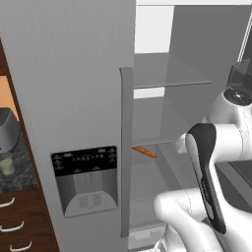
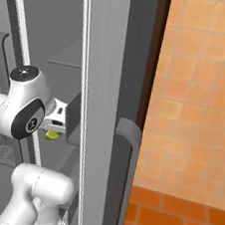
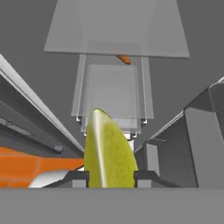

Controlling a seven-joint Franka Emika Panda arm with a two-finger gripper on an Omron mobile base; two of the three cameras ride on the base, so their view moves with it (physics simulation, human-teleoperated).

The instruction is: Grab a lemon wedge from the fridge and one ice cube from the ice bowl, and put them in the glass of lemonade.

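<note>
Fridge standing open, robot arm folded in front of it

The fridge (image 1: 74, 98) has its left door shut, with a long vertical handle (image 1: 126, 152) and a black dispenser panel (image 1: 86, 179) low on it. The right side is open, showing pale glass shelves (image 1: 167, 78), and a thin orange stick (image 1: 144, 151) lies on the lowest one just past the handle. The white arm (image 1: 211, 197) bends up from the lower right, across the open compartment. At far left, a glass of lemonade (image 1: 7, 165) sits on a dark counter (image 1: 17, 179) above wooden drawers (image 1: 19, 221).
</note>
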